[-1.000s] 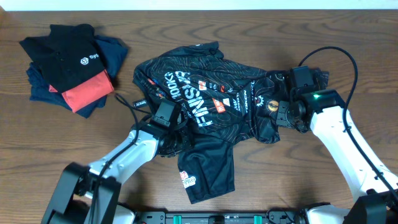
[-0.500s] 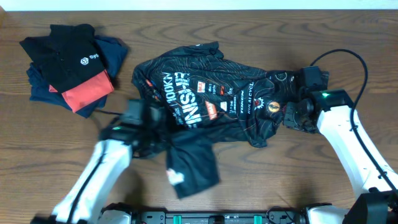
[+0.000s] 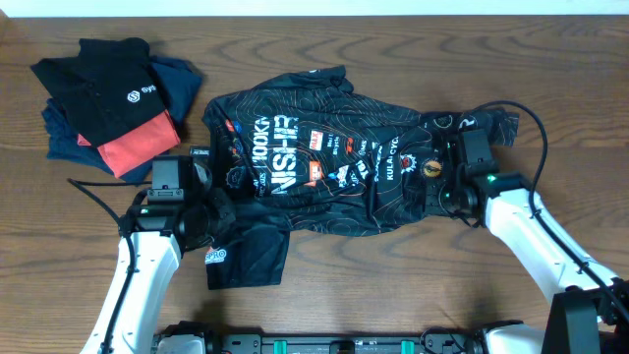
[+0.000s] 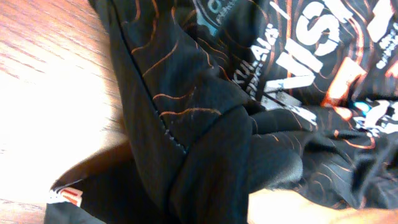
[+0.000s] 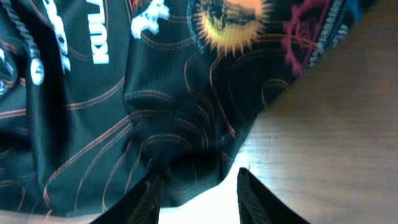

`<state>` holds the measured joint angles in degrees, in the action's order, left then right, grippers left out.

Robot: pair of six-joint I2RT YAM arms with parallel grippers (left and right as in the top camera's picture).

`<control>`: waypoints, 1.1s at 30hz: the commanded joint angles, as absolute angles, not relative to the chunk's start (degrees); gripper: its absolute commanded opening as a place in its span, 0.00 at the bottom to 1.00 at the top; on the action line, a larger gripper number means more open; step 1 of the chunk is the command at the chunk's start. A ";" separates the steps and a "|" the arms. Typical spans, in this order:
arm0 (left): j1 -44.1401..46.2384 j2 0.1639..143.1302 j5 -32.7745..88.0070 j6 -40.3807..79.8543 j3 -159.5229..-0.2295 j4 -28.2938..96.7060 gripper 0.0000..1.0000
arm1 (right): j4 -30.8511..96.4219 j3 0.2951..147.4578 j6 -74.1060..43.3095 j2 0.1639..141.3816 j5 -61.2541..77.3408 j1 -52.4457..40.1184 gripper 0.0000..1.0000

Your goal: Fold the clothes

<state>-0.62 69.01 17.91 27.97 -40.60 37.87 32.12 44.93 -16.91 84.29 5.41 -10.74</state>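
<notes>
The black jersey (image 3: 334, 167) with copper contour lines and white and red lettering lies spread across the middle of the table, crumpled. My left gripper (image 3: 208, 224) is at its lower left corner, where a dark flap (image 3: 246, 258) trails towards the front edge. In the left wrist view the jersey fabric (image 4: 205, 106) fills most of the frame and covers the jaws. My right gripper (image 3: 450, 192) is at the jersey's right edge. In the right wrist view its fingers (image 5: 198, 196) are apart, with the jersey's hem (image 5: 186, 168) hanging between them over bare wood.
A pile of clothes lies at the back left: a plain black top with a white logo (image 3: 113, 84), navy cloth (image 3: 182, 84) and a coral-red piece (image 3: 138, 146). The wooden table (image 3: 413, 285) shows bare at the front right. A black cable (image 3: 531, 113) loops over my right arm.
My left gripper has pulled the jersey's lower left part leftward, stretching the jersey flatter. My right gripper moved right, then back left onto the jersey's right edge.
</notes>
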 commanded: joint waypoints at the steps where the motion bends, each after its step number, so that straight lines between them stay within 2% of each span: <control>1: -0.84 69.23 14.68 26.59 -41.58 38.13 0.06 | 27.57 41.93 -18.96 84.47 0.69 -11.05 0.39; 7: -0.84 69.23 14.70 26.59 -41.58 38.15 0.06 | 20.58 40.16 -26.15 86.87 -7.55 -10.66 0.39; 14: -0.84 69.23 14.70 26.59 -41.58 38.15 0.06 | 13.19 40.16 -31.77 92.47 -7.73 -9.78 0.44; 18: -0.84 69.23 14.70 26.59 -41.58 38.15 0.06 | 11.62 40.16 -36.27 95.81 -7.68 -8.78 0.43; 19: -0.84 69.23 14.70 26.59 -41.58 38.13 0.06 | 11.22 40.16 -36.86 96.71 -7.40 -8.62 0.35; 21: -0.84 69.23 14.70 26.59 -41.58 38.13 0.06 | 10.63 40.16 -37.26 97.56 -7.27 -8.51 0.08; 22: -0.84 69.23 14.70 26.59 -41.58 38.17 0.06 | 10.66 40.18 -37.19 97.47 -7.55 -8.51 0.01; 30: -0.84 69.23 14.70 26.57 -41.58 38.35 0.06 | 26.61 44.86 -35.86 83.20 -13.69 -3.31 0.01; 33: -0.84 69.23 14.70 26.57 -41.58 38.37 0.06 | 28.77 49.76 -24.25 78.06 -7.86 -1.21 0.01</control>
